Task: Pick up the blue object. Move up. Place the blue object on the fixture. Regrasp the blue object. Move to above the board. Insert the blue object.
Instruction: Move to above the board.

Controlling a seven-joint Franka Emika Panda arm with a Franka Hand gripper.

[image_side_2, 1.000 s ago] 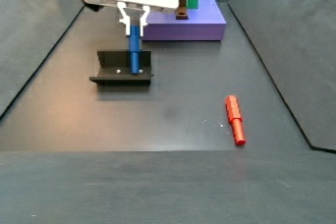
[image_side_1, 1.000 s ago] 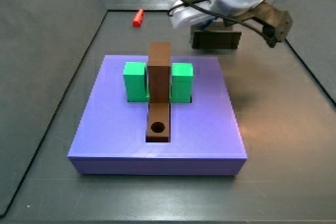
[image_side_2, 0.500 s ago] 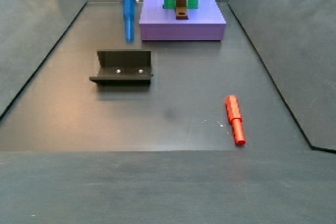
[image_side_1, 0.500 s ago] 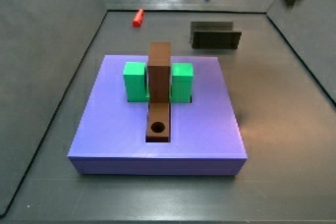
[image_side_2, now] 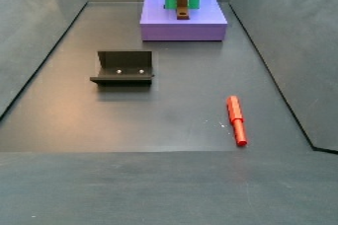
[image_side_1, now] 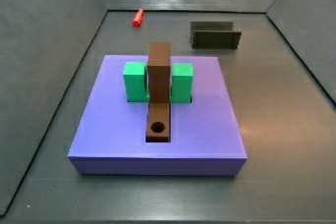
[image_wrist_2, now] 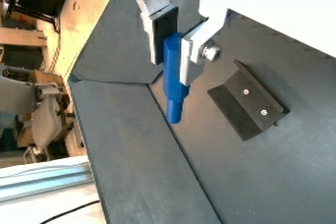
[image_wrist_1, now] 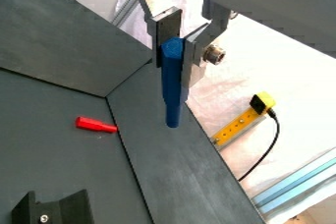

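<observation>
The gripper (image_wrist_1: 183, 33) is above both side views' frames and shows only in the wrist views, its fingers (image_wrist_2: 163, 20) pinching the blue object (image_wrist_1: 172, 81) by its top end, high over the floor. With so little held, the long piece could tilt and catch the rim of the hole in the brown bar (image_side_1: 159, 88) on the board (image_side_1: 210, 125) near the table's end, not far from the fixture (image_side_2: 125, 68).

Showing the gripper (image_wrist_1: 176, 56) (image_wrist_2: 175, 46) in both wrist views only, hanging above the dark floor: two flat silver finger plates (image_wrist_1: 167, 24) carrying dark pads (image_wrist_2: 160, 19), a round silver bolt head (image_wrist_1: 214, 54) sticking out beside one plate
</observation>
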